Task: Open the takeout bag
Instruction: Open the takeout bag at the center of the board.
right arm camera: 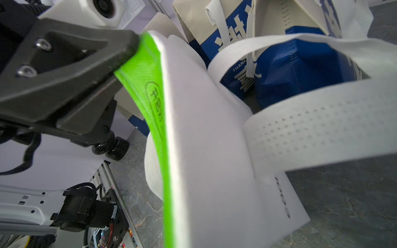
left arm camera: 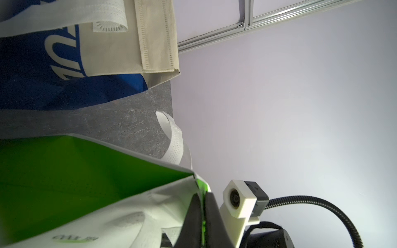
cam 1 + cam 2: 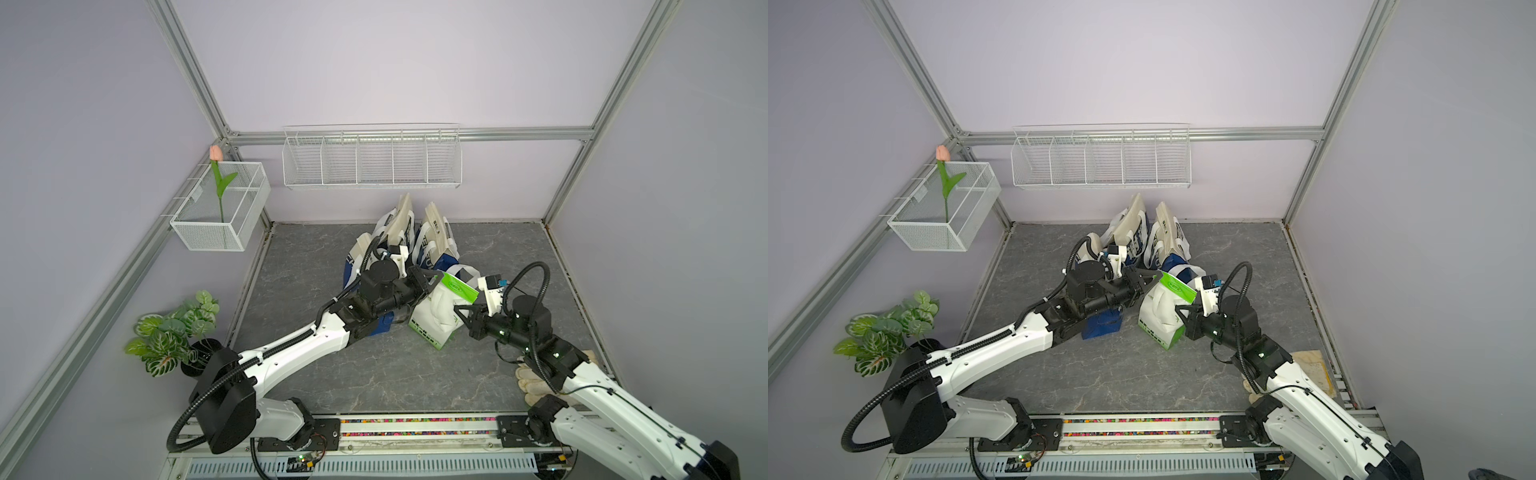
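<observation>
Two grips, one bag. You have the green-and-white non-woven takeout bag (image 3: pixel 432 322) on the grey marbled tabletop (image 3: pixel 374 374), directly between the two sets of fingertips in both top views.

Left gripper (image 1: pixel 131 46): jaws narrow, tips pinched on one corner of the bag's bright green top flap (image 1: pixel 150 85). The flap runs away from those tips, drawn tight.

Right gripper (image 2: pixel 203 198): jaws closed to a sliver, with a thin green-edged rim of the bag clamped between them, at the end of the flap away from the left tips.

The white perforated fabric handle loops (image 1: pixel 300 133) hang slack. Neither gripper touches them.

Reading of the hold: you grip opposite ends of the top edge, not the handles, so one arm can anchor the bag while the other peels flap from wall. Pulling the handles would only lift it.

The left wrist view shows the green inside, so I judge the mouth partly open.

Blue-and-cream fabric bags (image 3: pixel 428 245) stand just beyond the left fingertips. I cannot tell whether they touch the takeout bag. Watch that a pull does not drag them.
</observation>
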`<control>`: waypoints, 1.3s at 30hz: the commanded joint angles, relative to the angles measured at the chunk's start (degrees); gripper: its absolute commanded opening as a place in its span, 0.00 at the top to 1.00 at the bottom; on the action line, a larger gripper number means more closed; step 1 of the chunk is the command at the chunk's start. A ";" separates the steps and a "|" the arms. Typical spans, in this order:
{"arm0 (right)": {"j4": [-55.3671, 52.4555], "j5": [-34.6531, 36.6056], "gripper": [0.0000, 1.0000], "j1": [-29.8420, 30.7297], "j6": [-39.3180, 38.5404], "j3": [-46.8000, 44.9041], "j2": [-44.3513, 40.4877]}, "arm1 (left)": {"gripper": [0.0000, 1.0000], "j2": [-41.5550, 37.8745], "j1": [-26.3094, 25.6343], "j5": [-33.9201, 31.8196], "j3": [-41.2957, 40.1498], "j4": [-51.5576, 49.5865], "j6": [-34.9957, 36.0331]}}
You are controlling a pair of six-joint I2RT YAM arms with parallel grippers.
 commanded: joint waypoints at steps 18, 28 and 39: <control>-3.69 -0.66 0.93 -0.05 -1.46 2.44 -1.32 | 0.93 9.22 -1.82 6.49 7.35 9.00 -1.66; -25.32 15.72 0.83 0.44 -5.33 7.73 -5.25 | 1.00 4.99 -1.77 3.46 16.31 -6.93 1.40; -58.28 39.02 0.31 13.71 -13.23 35.60 -0.46 | 1.00 4.11 -1.92 3.81 19.98 -20.50 -3.87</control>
